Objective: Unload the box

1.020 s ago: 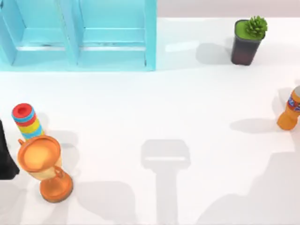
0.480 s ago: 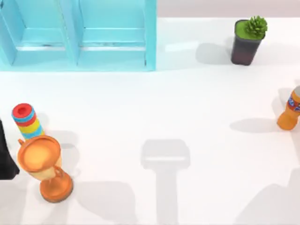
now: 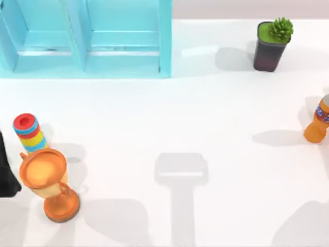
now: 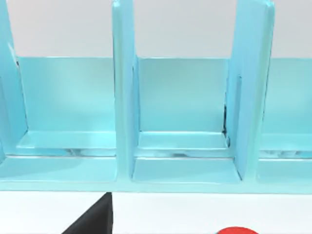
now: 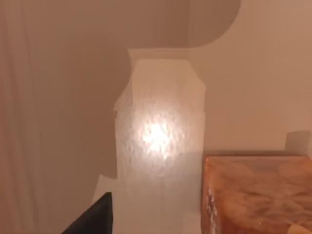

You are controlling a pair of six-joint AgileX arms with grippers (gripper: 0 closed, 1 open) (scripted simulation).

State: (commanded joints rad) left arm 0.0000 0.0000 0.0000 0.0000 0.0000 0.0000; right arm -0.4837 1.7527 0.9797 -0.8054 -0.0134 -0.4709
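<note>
My left gripper (image 4: pixel 92 222) hangs low over the table in front of the blue box (image 3: pixel 123 46), facing its open side; I cannot tell whether it is wide or narrow, and it holds nothing that I can see. The left arm (image 3: pixel 6 172) sits well out from the box, at the table's left edge. My right gripper (image 5: pixel 95 217) is parked away from the box over a plain tan surface, beside a mottled orange block (image 5: pixel 253 195) that I cannot identify; its state I cannot tell either. Nearest my left arm, well in front of the box, stand an orange trophy cup (image 3: pixel 49 182) and just beyond it a stack of coloured rings (image 3: pixel 28 133). Far to the box's right are a potted plant (image 3: pixel 272 43) and, nearer the front, an orange bottle (image 3: pixel 318 123). The box lies at the table's far left, its long axis running along the back edge, its compartments opening toward me. Those I can see look bare, so I judge the unloading about done. To finish well I should check each bay before pulling back, and keep clear of the trophy cup, which looks top-heavy.
</note>
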